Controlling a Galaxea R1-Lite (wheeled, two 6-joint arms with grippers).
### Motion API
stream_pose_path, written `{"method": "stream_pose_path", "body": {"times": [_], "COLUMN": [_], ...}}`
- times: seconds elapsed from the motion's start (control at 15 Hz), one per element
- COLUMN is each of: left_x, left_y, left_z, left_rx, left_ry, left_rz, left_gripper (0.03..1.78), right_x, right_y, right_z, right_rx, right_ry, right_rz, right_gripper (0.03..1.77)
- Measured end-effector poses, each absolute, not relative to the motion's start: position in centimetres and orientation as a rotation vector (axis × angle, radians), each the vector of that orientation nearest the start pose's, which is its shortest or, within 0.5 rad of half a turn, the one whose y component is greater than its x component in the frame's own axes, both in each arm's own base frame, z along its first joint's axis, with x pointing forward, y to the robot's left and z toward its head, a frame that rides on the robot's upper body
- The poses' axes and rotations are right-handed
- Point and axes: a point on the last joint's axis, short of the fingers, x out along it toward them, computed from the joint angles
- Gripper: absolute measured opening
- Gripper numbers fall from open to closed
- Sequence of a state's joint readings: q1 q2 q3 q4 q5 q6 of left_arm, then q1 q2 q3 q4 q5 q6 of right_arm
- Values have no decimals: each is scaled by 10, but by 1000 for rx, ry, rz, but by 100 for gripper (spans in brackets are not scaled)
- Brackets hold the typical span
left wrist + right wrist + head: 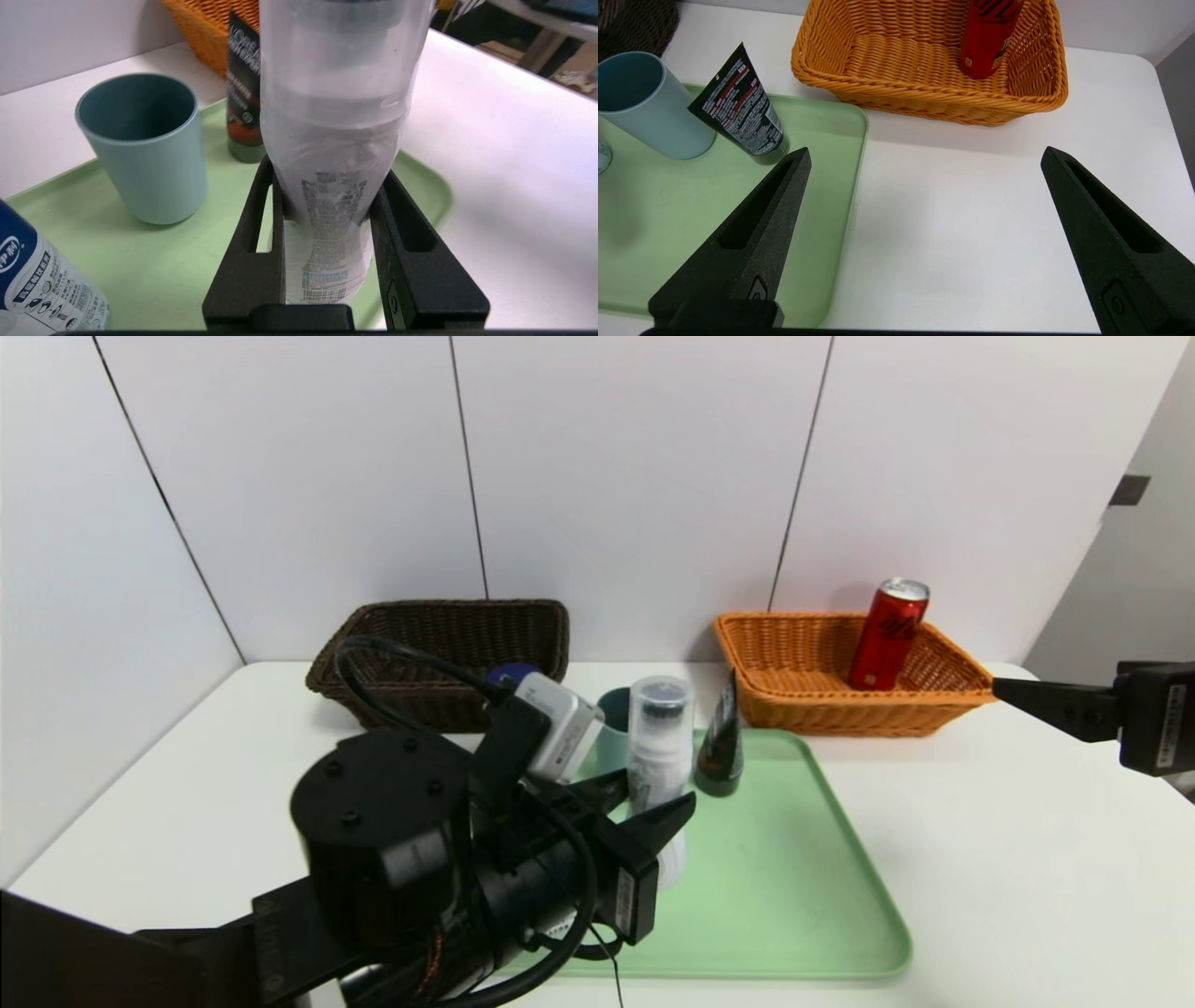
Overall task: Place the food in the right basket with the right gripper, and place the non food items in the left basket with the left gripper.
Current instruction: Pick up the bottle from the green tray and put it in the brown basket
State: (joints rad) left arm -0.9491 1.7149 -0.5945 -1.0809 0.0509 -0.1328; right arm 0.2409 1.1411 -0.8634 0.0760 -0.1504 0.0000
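Bottle, the clear whitish one [336, 140], is pinched between the jaws of the left gripper [658, 803], which is out over the green tray [775, 877], and it's standing pretty much upright in there. The teal-grey cup [145, 154] is sitting upright on the tray, near the back edge, and the dark squeeze tube [742, 112] is standing on its cap between that cup and the orange basket's side of the tray. The blue-capped bottle [46, 280] is on the tray too, mostly tucked behind the left arm from the head view, so all you get there is a bit of dark blue cap. Over in the orange wicker basket [934, 93], the red can [890, 635] is propped up with a lean, silver top showing. Right gripper [926, 154] is just off to the right, up over the white table [1008, 840], jaws spread wide with nothing in them. The dark brown wicker basket [448, 635] is behind the tray on the left.
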Motion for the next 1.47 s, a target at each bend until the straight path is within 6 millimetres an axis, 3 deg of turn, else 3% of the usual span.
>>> {"method": "stream_pose_path", "body": {"times": [0.13,0.33,0.47,0.67,0.8,0.93,1.13,1.47], "left_x": [158,143,137,150,166,190,236,322], "left_y": [-228,-211,-184,-131,-102,-81,-70,-64], "left_z": [205,287,341,378,385,379,353,293], "left_rx": [-159,-273,-335,-342,-321,-261,-193,-155], "left_ry": [79,10,-27,-55,-87,-82,7,117], "left_rz": [-918,-934,-898,-700,-557,-415,-288,-153], "left_gripper": [54,54,54,54,54,54,54,54], "right_x": [155,155,155,155,155,155,156,156], "right_y": [35,34,35,35,35,35,35,35], "right_z": [262,262,262,262,261,261,262,261], "right_rx": [-67,-66,-66,-63,-64,-63,-62,-55], "right_ry": [346,343,346,347,347,347,346,348], "right_rz": [90,92,96,101,102,102,101,103], "right_gripper": [170,170,170,170,170,170,170,170]}}
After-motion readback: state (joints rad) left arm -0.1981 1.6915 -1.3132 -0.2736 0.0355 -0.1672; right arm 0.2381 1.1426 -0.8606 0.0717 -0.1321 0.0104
